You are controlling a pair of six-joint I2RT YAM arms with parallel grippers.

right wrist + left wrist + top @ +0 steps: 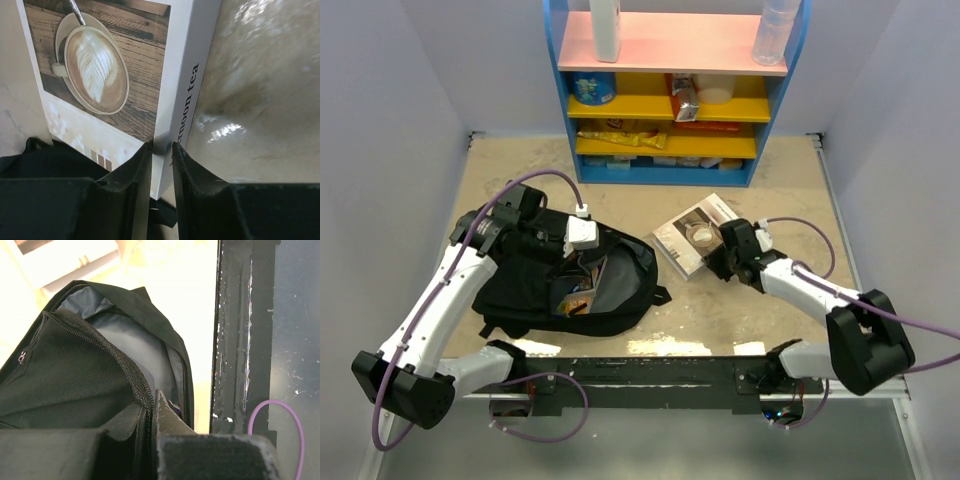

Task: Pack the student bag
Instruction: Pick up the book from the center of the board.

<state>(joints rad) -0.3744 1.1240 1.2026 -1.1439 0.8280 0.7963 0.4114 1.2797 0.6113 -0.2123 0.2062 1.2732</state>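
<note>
- The student bag (525,285), a large black backpack, lies on the left-centre of the table (770,190), just beyond the arm bases. Its main compartment gapes towards the middle, showing a grey lining and some colourful contents.
- In the left wrist view the student bag (75,375) fills much of the left half of the frame, its zipper edge running down into the fingers.
- The left gripper (578,245) is at the far rim of the opening. Its jaws (150,407) are fully closed, pinching the zippered edge of the fabric.
- A book (692,232) with a latte photograph on its cover lies flat to the right of the bag, apart from it.
- The right gripper (717,262) meets the book's near edge. Its jaws (161,147) are drawn to a narrow gap, clamping a corner of the book (100,70) at the spine.
- A blue shelf unit (670,45) with pink and yellow shelves stands at the far edge.
</note>
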